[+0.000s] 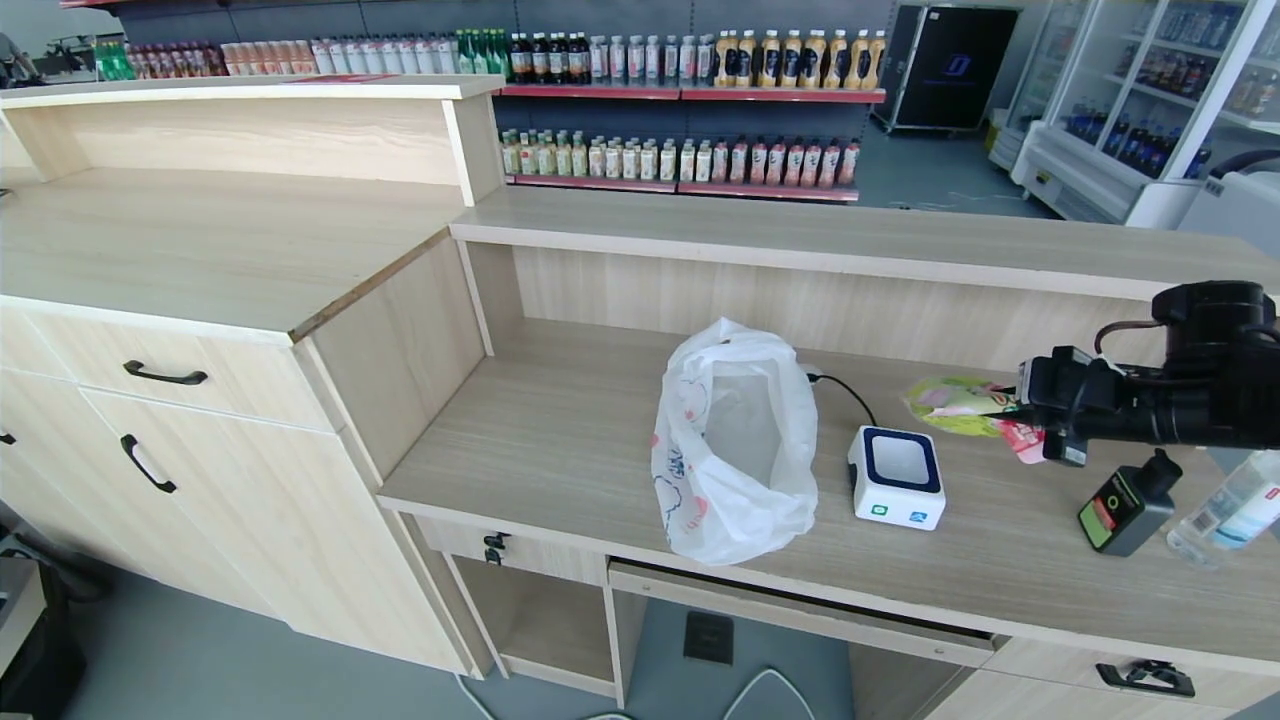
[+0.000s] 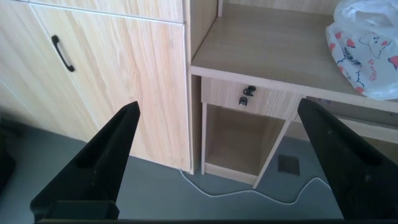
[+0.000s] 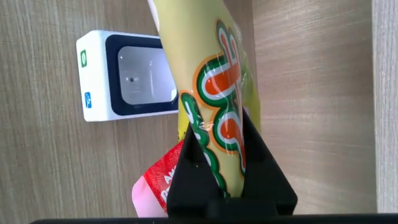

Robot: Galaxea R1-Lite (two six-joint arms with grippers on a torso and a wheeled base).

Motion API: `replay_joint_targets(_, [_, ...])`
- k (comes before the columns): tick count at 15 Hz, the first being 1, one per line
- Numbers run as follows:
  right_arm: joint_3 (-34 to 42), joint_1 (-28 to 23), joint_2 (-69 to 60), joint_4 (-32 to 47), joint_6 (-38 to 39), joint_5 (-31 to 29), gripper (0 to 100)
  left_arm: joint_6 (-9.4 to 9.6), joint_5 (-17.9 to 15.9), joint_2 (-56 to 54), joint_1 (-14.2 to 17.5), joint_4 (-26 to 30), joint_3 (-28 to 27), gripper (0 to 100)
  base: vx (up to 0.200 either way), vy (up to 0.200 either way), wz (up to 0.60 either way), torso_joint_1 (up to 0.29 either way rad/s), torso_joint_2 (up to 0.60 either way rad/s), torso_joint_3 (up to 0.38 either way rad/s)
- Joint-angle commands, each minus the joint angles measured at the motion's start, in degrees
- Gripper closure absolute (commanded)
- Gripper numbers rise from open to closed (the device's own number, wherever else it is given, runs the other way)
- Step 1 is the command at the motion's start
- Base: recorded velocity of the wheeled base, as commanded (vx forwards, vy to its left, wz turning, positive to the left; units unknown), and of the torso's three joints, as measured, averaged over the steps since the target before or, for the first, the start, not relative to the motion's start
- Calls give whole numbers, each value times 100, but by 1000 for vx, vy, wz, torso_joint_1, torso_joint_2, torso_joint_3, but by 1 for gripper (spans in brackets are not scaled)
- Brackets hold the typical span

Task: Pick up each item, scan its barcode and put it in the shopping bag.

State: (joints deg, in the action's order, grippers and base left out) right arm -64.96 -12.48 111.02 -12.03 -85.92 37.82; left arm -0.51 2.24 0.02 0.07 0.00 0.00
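Note:
My right gripper [image 1: 1012,402] is shut on a yellow-green snack packet [image 1: 952,404], held just right of and behind the white barcode scanner [image 1: 897,478]. In the right wrist view the two fingers pinch the packet [image 3: 217,106] at the gripper [image 3: 221,134], and its far end overlaps the scanner [image 3: 118,74]. A pink-red piece is held in the gripper with the packet. The white shopping bag [image 1: 735,450] stands open left of the scanner. My left gripper [image 2: 217,168] hangs open and holds nothing, low beside the counter's front, with the bag [image 2: 367,50] far off.
A black bottle with a green label [image 1: 1125,505] and a clear water bottle [image 1: 1230,510] lie at the counter's right end. A raised back ledge [image 1: 850,235] runs behind the counter. The scanner's cable [image 1: 850,392] trails behind the bag. Cabinet doors [image 2: 93,74] stand to the left.

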Motion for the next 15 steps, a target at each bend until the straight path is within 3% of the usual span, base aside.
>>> replay_joint_targets(1, [-8, 0, 60, -1, -21, 42, 100, -2, 4, -2, 1, 0, 0, 0, 0, 0, 0, 0, 0, 0])
replay_joint_targets(15, [-385, 150, 429, -159, -4, 261, 100, -2, 4, -2, 1, 0, 0, 0, 0, 0, 0, 0, 0, 0])
